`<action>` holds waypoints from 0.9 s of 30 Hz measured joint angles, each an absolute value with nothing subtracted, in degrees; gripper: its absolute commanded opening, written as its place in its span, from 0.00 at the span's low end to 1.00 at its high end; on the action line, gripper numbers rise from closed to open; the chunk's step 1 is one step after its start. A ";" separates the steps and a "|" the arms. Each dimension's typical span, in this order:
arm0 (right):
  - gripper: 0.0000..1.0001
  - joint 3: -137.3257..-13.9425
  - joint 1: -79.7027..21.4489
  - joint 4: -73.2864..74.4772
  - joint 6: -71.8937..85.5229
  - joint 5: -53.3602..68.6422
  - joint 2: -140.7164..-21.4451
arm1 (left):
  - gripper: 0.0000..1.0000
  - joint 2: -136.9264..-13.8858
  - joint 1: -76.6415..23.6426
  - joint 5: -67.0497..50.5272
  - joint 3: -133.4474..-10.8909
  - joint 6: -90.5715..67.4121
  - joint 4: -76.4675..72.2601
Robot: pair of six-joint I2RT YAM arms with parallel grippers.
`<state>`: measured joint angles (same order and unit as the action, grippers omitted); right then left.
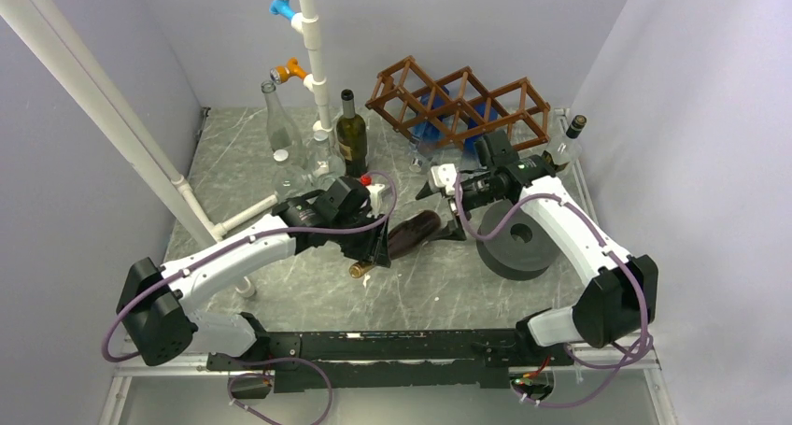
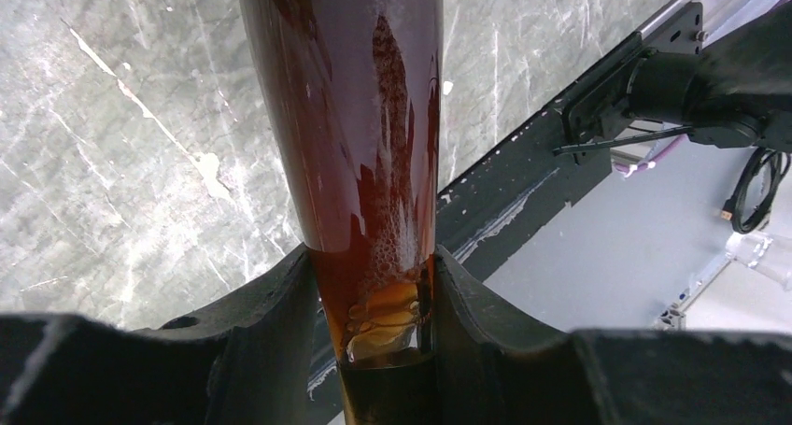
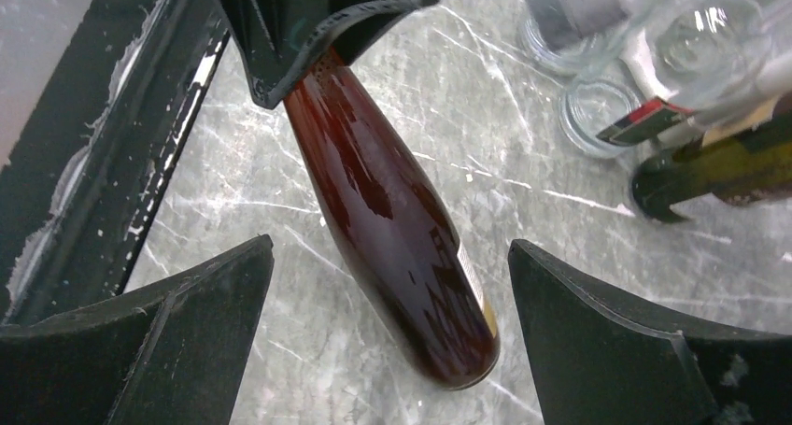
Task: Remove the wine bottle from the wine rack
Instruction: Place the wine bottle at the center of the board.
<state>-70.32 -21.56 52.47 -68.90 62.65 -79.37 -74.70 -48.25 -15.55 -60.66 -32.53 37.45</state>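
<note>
Brown wine bottle [image 1: 417,230] has its neck partly hidden inside left claw [image 1: 372,255].

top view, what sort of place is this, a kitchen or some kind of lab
Most likely a robot test cell, not a kitchen: bare walls box in a marble-patterned table, two robot arms are mounted at its near edge, and the wine rack and bottles look like props.
</note>
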 measured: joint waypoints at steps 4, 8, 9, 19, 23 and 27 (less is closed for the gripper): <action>1.00 -70.22 -24.95 52.36 -71.50 60.64 -79.29 | 0.00 -75.02 -47.59 -17.17 -61.43 -33.43 38.35; 1.00 -69.56 -27.44 51.37 -71.79 58.48 -79.18 | 0.00 -76.07 -46.92 -18.55 -62.67 -34.70 38.89; 1.00 -69.30 -28.18 50.85 -71.72 57.76 -79.07 | 0.00 -76.40 -46.83 -18.85 -62.96 -35.05 38.89; 1.00 -68.86 -33.32 46.35 -68.25 53.82 -78.13 | 0.00 -78.52 -46.15 -22.24 -64.93 -38.33 38.92; 1.00 -67.72 -35.46 43.48 -66.76 52.49 -78.11 | 0.00 -79.75 -46.11 -23.05 -66.22 -38.87 39.18; 1.00 -64.01 -35.97 41.87 -66.39 52.47 -77.89 | 0.00 -80.12 -45.98 -23.16 -66.78 -39.20 39.72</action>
